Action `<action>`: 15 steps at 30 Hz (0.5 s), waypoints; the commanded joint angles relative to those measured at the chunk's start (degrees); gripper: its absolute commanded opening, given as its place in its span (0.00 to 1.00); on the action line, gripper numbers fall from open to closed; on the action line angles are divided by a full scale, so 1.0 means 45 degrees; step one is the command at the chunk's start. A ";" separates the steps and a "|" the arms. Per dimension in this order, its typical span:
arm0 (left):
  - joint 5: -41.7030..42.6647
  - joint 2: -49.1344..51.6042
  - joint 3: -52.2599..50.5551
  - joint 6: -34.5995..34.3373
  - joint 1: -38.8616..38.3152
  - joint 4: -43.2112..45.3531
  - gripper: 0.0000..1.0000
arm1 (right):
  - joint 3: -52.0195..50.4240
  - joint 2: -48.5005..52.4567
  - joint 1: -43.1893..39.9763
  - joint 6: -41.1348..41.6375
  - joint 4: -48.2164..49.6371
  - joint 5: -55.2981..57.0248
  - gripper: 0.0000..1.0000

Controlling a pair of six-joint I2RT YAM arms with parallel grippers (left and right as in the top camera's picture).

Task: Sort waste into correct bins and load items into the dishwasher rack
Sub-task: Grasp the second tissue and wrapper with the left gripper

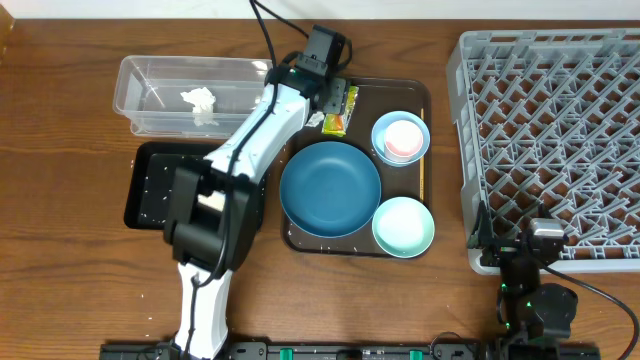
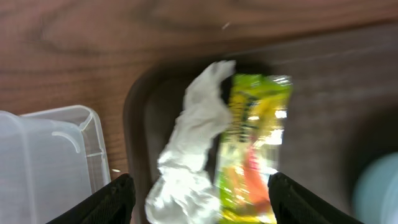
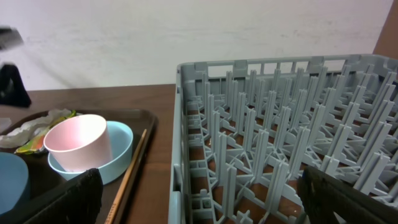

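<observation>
Left fingers wide astride tissue, wrapper

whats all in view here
clear tub: 1, clear, far left
brown tray: 1, brown, centre
tissue pieces: 2, white, tub and brown tray
black tray: 1, black, left
rice grains: many, white, black tray
snack wrapper: 1, yellow-orange, brown tray
dish: 1, dark blue, brown tray
mint bowl: 1, green, brown tray
light-blue bowl: 1, blue, brown tray
cup: 1, pink, in light-blue bowl
chopsticks: unclear, wooden, brown tray's right edge
rack: 1, grey, right
left end effector: 1, open, over wrapper
right end effector: 1, open, beside rack
</observation>
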 commanded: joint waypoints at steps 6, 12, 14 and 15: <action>-0.0651 0.1180 -0.0049 0.0223 0.0078 0.0306 0.68 | -0.0015 -0.0019 -0.0068 -0.0155 -0.0049 -0.0034 0.99; -0.0641 0.1719 -0.0049 0.0219 0.0044 0.0189 0.63 | -0.0015 -0.0019 -0.0068 -0.0155 -0.0049 -0.0034 0.99; -0.0641 0.1821 -0.0049 0.0219 0.0039 0.0117 0.57 | -0.0015 -0.0019 -0.0068 -0.0155 -0.0049 -0.0034 0.99; -0.0646 0.1826 -0.0049 0.0219 0.0039 0.0019 0.52 | -0.0015 -0.0019 -0.0068 -0.0155 -0.0049 -0.0034 0.99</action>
